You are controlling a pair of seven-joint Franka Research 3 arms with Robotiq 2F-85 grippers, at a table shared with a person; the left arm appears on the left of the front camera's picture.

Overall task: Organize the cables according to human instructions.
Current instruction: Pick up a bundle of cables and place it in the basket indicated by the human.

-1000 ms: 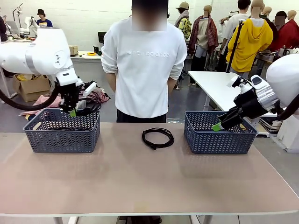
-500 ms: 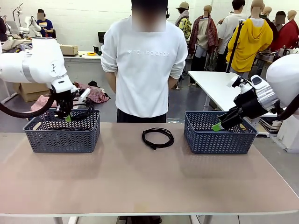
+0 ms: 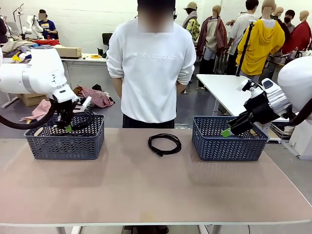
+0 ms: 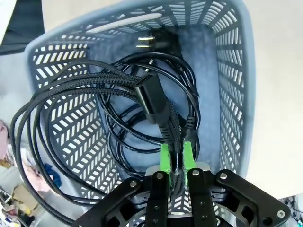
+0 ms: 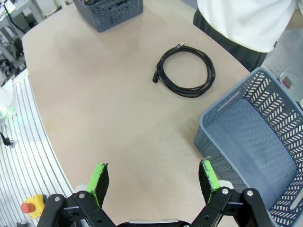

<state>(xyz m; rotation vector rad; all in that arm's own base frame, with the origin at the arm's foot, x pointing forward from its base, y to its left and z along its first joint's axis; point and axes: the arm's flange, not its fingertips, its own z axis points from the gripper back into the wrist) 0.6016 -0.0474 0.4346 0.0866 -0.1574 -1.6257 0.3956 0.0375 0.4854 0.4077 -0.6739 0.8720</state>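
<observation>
My left gripper (image 3: 68, 128) hangs over the left grey basket (image 3: 63, 145), its green pads shut on the strands of a braided black cable (image 3: 84, 119). In the left wrist view that gripper (image 4: 176, 158) pinches the cable (image 4: 94, 90) just above the basket (image 4: 233, 71), and the cable's loops spill over the rim. Another coiled cord with a plug (image 4: 156, 43) lies on the basket floor. One coiled cable (image 3: 165, 144) rests on the table's middle, also seen as a cable (image 5: 185, 71) from the right wrist. My right gripper (image 3: 227, 132) (image 5: 154, 182) stands open and empty above the table at the near side of the right basket (image 3: 229, 146).
A person (image 3: 150, 68) stands at the far edge, behind the loose cable, hands behind the back. The right basket's floor (image 5: 258, 146) is bare. The near half of the table (image 3: 146, 190) is free.
My left arm has drawn left and lowered, carrying the cable down into the left basket. The right arm and the cable on the table have not moved.
</observation>
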